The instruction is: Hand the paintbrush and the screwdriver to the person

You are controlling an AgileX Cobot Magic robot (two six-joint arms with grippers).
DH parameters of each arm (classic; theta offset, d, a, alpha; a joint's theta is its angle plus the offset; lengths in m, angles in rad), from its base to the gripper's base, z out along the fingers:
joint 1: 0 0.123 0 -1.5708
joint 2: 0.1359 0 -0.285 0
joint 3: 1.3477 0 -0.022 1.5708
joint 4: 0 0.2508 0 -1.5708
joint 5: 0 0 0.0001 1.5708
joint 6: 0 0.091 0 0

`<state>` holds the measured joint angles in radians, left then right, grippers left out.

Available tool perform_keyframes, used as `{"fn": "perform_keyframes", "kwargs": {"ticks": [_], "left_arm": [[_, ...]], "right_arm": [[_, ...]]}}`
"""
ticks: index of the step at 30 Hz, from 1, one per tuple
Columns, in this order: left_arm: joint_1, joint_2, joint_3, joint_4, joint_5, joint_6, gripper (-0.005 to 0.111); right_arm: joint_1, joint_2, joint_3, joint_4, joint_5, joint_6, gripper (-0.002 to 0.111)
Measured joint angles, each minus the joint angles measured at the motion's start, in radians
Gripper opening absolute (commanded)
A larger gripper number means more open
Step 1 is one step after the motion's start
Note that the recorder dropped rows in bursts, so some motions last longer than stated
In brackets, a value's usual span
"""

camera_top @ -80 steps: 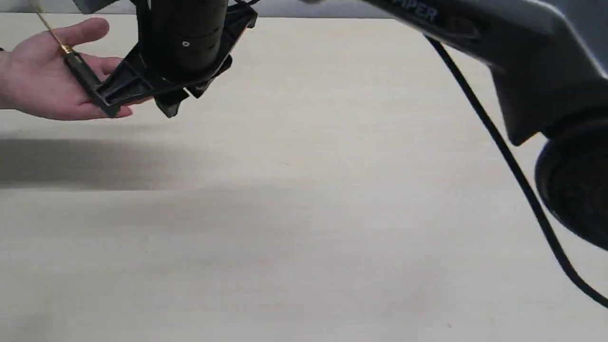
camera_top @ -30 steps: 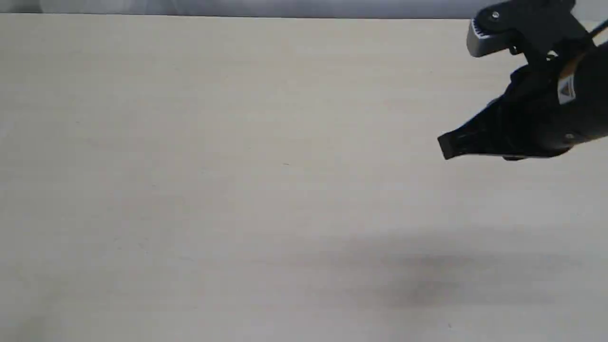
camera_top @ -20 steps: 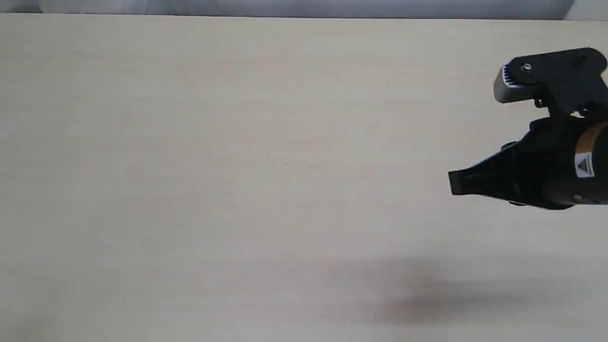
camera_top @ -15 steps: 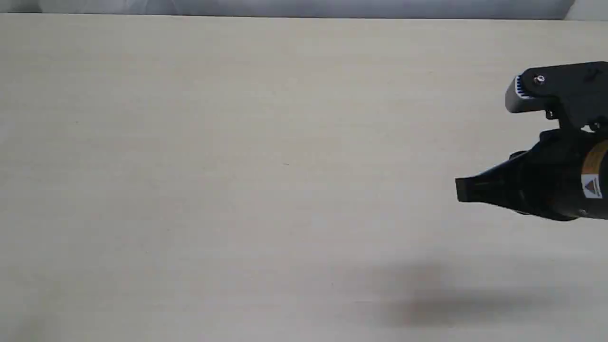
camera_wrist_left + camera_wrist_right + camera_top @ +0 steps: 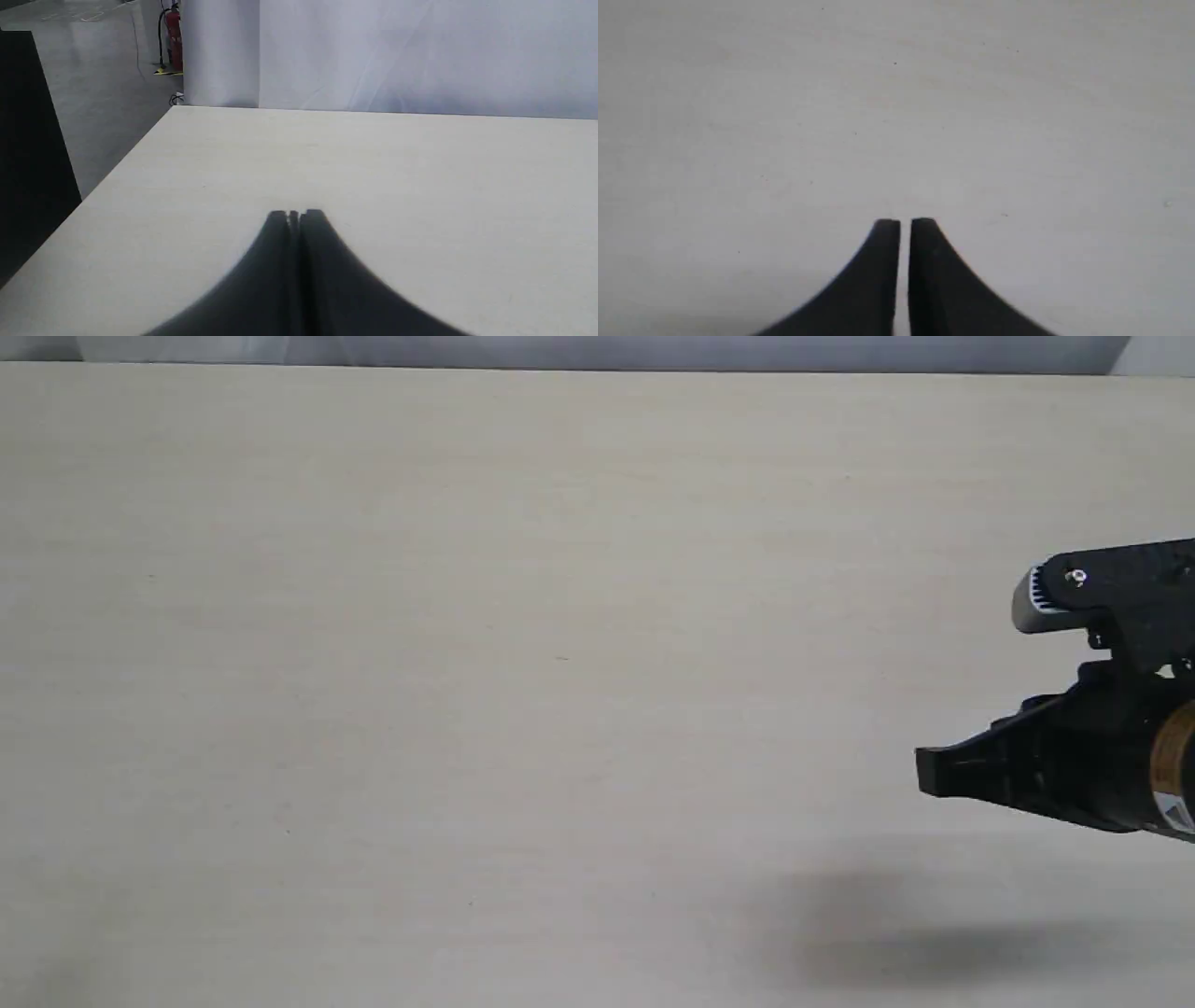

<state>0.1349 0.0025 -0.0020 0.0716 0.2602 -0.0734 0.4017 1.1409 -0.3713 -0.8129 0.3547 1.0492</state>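
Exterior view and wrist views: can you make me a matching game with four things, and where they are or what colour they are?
Things:
1. left end effector
2. right end effector
3. fire extinguisher
4. table

Places and colours:
A. red, standing on the floor
B. pale beige
C. pointing toward the white curtain
D. at the right edge of the exterior view, above the table

Pairs: 1-C, 2-D, 3-A, 4-B.

Your right end effector (image 5: 934, 772) sits near the exterior view's right edge, pointing left, its fingers (image 5: 885, 233) parted by a thin slit. Your left end effector (image 5: 295, 214) has its fingers pressed together.
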Motion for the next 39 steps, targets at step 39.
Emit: {"fn": "perform_keyframes", "kwargs": {"ticks": [39], "left_arm": [[0.000, 0.000, 0.000, 0.000, 0.000, 0.000, 0.000]], "right_arm": [[0.000, -0.002, 0.000, -0.047, -0.031, 0.033, 0.004]]}}
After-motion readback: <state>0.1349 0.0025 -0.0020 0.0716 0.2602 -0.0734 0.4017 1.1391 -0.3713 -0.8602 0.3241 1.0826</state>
